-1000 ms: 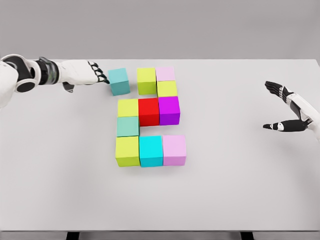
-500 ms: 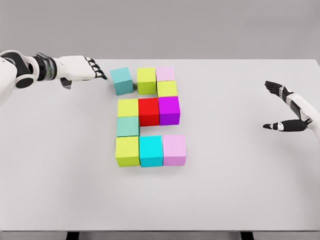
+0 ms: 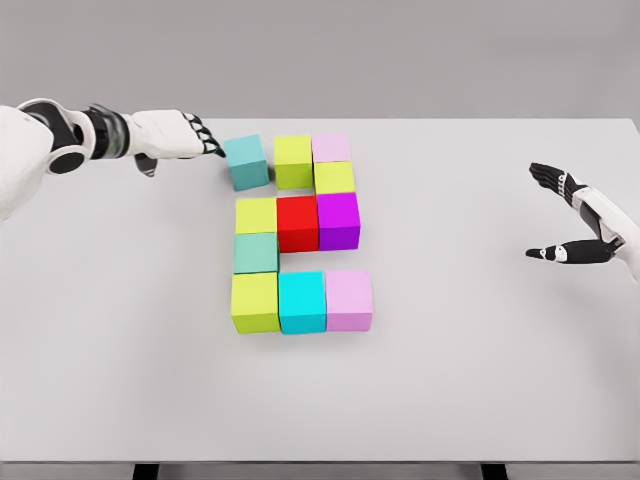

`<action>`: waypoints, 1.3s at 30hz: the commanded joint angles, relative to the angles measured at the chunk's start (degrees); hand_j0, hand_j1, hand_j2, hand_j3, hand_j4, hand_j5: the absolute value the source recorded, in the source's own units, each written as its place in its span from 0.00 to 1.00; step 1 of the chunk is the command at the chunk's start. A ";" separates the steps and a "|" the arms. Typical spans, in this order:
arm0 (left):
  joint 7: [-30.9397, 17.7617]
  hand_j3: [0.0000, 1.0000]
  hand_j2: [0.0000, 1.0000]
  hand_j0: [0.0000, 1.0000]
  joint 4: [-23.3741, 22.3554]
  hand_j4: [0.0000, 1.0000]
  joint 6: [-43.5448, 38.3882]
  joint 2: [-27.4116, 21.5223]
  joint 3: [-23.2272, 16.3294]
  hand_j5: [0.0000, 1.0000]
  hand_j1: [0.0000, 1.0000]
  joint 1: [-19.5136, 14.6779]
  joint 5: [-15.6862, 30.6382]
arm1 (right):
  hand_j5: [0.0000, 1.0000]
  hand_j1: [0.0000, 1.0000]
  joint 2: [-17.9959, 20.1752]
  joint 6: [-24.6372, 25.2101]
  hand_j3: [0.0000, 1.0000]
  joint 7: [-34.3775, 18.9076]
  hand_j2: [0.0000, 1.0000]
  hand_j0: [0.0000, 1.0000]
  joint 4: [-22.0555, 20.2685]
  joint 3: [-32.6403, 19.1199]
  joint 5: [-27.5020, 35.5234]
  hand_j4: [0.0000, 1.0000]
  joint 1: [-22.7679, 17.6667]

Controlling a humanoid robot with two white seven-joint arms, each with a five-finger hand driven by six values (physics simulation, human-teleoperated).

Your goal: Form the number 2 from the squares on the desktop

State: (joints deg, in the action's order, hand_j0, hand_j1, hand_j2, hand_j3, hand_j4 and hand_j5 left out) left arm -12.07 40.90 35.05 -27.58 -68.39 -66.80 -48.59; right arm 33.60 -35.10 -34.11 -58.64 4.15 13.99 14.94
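bright, even simulated light, sharp throughout, only faint soft shadows under the blocks (image 3: 299, 222).

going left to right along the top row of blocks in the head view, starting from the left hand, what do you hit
Left hand → teal cube, turned slightly askew, fingertips at its left side → yellow-green cube → pale pink cube → bare white table → right hand, fingers spread, holding nothing.
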 commanded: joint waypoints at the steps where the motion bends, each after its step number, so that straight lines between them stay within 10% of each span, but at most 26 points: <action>1: 0.03 1.00 1.00 1.00 -0.03 1.00 -0.05 0.25 0.18 1.00 1.00 0.00 0.25 | 1.00 1.00 0.07 0.10 1.00 0.01 1.00 1.00 -0.07 -0.02 0.42 1.00 0.00; 19: 0.03 1.00 1.00 1.00 -0.47 1.00 -0.05 -0.37 3.17 1.00 1.00 -0.70 0.95 | 1.00 1.00 0.07 0.10 1.00 0.01 1.00 1.00 0.02 -0.11 0.51 1.00 -0.09; 26: 0.11 1.00 1.00 1.00 5.33 1.00 -0.05 -12.66 5.19 1.00 1.00 1.58 11.32 | 1.00 1.00 0.07 0.10 1.00 0.01 1.00 1.00 0.02 -0.11 0.51 1.00 -0.09; 39: 0.20 1.00 1.00 1.00 7.53 1.00 -0.05 -18.56 5.46 1.00 1.00 5.27 11.32 | 1.00 1.00 0.07 0.10 1.00 0.01 1.00 1.00 0.02 -0.11 0.51 1.00 -0.09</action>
